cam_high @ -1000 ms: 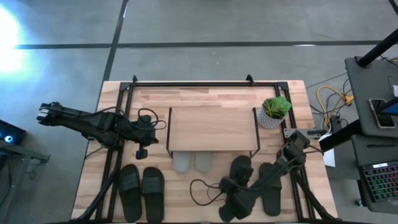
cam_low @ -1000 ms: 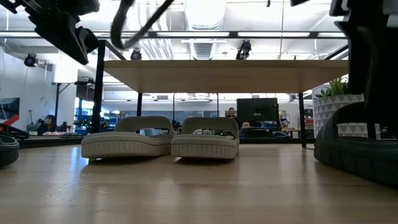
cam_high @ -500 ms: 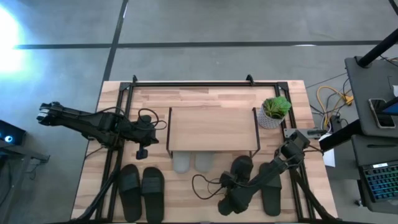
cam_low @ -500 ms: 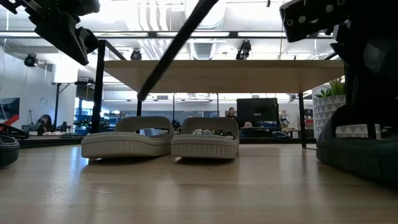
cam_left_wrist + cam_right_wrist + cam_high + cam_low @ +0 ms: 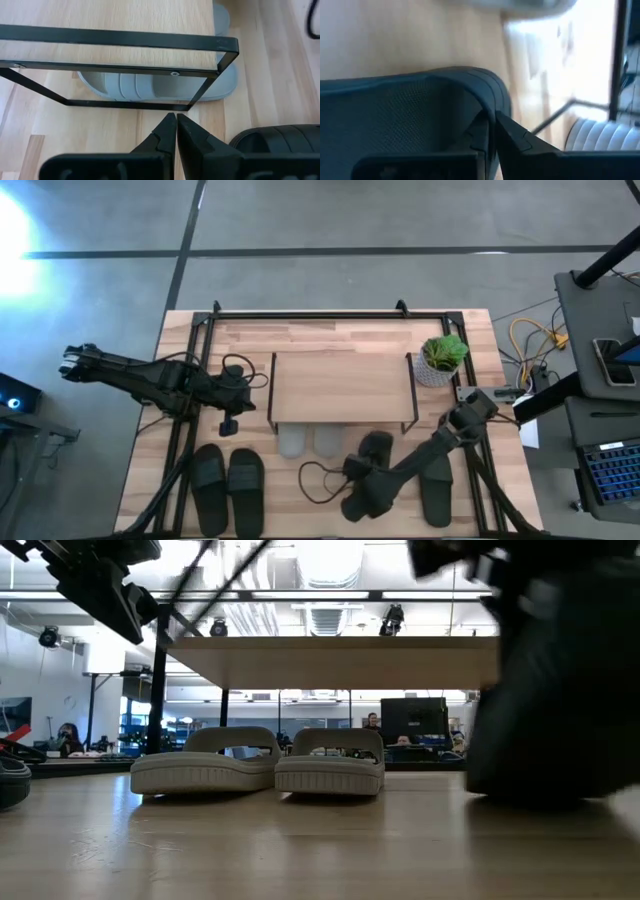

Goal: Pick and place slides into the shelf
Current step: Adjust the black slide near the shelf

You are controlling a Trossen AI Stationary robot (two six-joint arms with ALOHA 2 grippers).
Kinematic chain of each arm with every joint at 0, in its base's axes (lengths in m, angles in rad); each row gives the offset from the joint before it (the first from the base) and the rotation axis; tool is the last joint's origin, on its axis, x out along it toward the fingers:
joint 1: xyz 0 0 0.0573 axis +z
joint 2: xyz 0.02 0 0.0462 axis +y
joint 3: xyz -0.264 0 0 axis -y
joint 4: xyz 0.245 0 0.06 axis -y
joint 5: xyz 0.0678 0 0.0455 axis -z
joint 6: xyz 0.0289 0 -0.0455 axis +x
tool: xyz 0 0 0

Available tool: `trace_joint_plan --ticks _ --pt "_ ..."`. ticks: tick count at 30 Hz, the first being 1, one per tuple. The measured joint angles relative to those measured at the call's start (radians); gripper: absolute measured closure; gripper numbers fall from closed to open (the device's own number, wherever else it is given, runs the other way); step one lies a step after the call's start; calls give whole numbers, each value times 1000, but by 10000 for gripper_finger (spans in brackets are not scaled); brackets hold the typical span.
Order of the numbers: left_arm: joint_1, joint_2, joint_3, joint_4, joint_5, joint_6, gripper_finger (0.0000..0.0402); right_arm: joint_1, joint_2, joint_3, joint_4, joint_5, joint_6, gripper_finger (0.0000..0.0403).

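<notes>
- left gripper (image 5: 228, 425) parked near the table's (image 5: 330, 330) left edge, just left of the shelf (image 5: 340, 385), fingers pressed together on nothing, same spot as a second ago
- black pair (image 5: 228, 478) side by side near the front-left corner, long axes running front to back, which end is the toe I cannot tell; untouched
- grey pair (image 5: 260, 762) already under the shelf's top board at its front edge, side by side, long axes front to back, one end poking out toward the front edge
- right gripper (image 5: 362, 502) was spread wide a second ago, now clamped on a black slide (image 5: 410, 115); wrist view shows the fingers pinching the strap edge
- that slide (image 5: 372, 455) has shifted left toward the grey pair since a second ago; reads as pick done, carry to shelf under way, placing not yet done
- its long axis runs roughly front to back, slightly tilted; lifted or dragged, cannot tell
- its partner (image 5: 437, 495) lies near the front-right corner, long axis front to back
</notes>
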Motion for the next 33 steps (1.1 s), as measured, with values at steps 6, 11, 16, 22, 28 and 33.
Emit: trace_joint_plan --ticks 6,11,16,22,28,33 --pt "0 0 0 10 0 -1 402 -18 0 66 10 110 -86 390" --pt "0 -1 0 10 0 -5 402 -20 20 55 49 104 -122 390" --pt "0 -1 0 14 0 -28 402 -18 45 54 148 105 -232 390" --pt "0 -1 0 14 1 -29 402 -19 51 55 163 93 -161 378" --pt "0 -2 0 13 1 -29 402 -10 51 55 161 33 -64 316" --pt "-1 -2 0 13 2 -29 402 -3 51 55 154 -49 -62 255"
